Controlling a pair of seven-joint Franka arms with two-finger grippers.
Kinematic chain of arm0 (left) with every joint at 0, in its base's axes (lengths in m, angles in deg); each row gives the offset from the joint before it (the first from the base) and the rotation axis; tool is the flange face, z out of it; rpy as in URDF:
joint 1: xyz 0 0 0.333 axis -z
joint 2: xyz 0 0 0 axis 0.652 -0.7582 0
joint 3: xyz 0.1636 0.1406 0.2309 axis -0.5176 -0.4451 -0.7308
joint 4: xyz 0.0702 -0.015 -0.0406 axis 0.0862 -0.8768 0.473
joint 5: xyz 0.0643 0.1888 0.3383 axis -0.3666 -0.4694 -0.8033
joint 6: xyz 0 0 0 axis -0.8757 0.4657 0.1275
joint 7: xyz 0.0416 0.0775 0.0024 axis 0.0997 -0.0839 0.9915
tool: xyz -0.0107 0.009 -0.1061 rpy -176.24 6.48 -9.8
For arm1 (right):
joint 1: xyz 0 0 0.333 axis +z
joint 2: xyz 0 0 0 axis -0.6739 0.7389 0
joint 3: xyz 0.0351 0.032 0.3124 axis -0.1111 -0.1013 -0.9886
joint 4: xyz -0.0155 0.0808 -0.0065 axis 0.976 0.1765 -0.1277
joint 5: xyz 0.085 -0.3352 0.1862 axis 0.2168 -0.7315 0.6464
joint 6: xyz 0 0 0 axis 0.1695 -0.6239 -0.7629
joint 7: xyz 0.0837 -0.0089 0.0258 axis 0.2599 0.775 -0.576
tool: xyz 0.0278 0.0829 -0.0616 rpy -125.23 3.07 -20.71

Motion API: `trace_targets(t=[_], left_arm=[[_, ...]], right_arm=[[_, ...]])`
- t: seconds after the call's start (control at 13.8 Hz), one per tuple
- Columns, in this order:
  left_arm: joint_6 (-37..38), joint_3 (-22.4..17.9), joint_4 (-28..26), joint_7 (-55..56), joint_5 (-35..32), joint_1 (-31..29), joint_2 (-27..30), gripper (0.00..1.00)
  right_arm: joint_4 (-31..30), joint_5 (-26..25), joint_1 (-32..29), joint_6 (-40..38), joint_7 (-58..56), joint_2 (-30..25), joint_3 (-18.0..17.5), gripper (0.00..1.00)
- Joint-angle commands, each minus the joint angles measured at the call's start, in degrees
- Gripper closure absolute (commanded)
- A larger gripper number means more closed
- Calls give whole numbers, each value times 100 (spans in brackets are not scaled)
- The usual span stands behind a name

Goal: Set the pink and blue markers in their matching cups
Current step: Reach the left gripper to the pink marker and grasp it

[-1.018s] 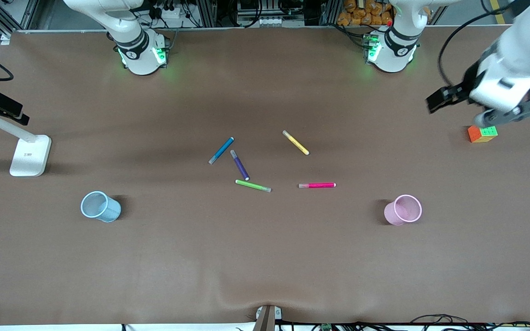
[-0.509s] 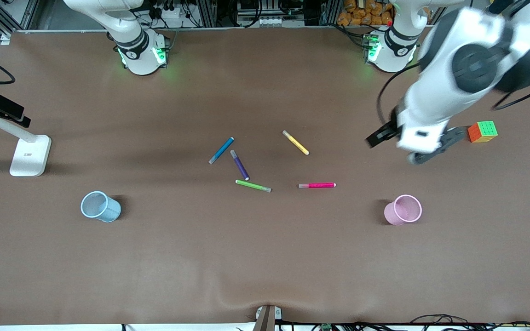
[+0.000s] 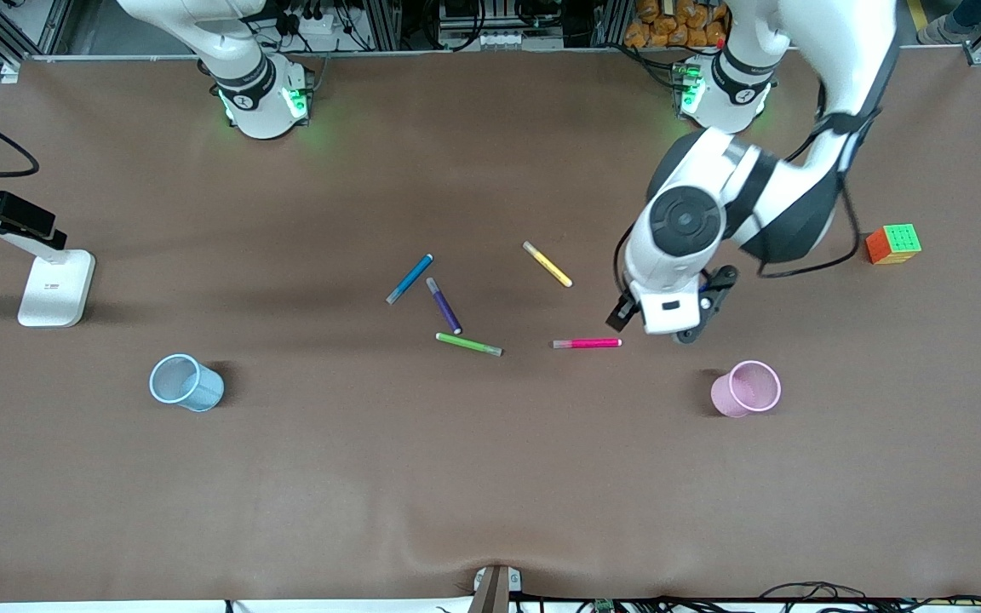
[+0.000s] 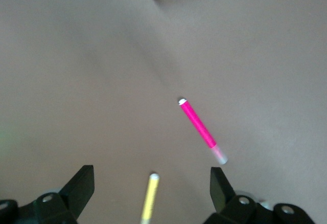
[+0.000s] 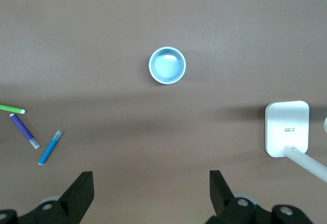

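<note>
Lying flat at centre of the front view: pink marker [image 3: 587, 343], magenta barrel, pale end caps; also seen in the left wrist view [image 4: 200, 128]. Blue marker [image 3: 410, 278], centre frame, slanted, higher in the frame than the purple marker [image 3: 444, 306] and toward the right arm's end of the table; repeated in the right wrist view [image 5: 50, 147]. Pink cup [image 3: 746, 388], lower right of centre, mesh wall, pale rim, upright. Blue cup [image 3: 186, 383], lower left, same make, upright, its round mouth seen from above in the right wrist view [image 5: 167, 65]. Green marker [image 3: 468, 344] and yellow marker [image 3: 547, 264], loose on the table [image 3: 490, 477], green close to the purple marker's end, yellow apart from the rest. Colour cube [image 3: 892, 243], right edge, orange and green faces showing. White stand [image 3: 54, 288], left edge; small dark marks on its base in the right wrist view, not legible. No readable brand or lettering on any marker or cup. Left gripper [image 3: 659, 328], right of centre, above bare table just beside the pink marker's end; in its own wrist view [image 4: 152, 193] the jaws stand wide apart, holding and touching nothing. Right gripper [image 5: 152, 193], at the left edge of the front view, high over the table beside the white stand; jaws wide apart, empty.
</note>
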Motion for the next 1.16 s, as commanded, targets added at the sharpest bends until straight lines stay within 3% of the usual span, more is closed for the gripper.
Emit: trace_targets(t=[0.0,0.44,1.09], left_arm=[[-265,0,206,1236,-490,230,-491,0],[-1117,-52,259,2978,-562,476,-1116,0],[-1671,-70,224,4158,-1080,688,-1644,0]], right_arm=[[157,70,-119,-33,-12,108,-62,0],[157,18,-119,-24,-21,407,-62,0],[157,0,-172,-42,-12,908,-62,0]])
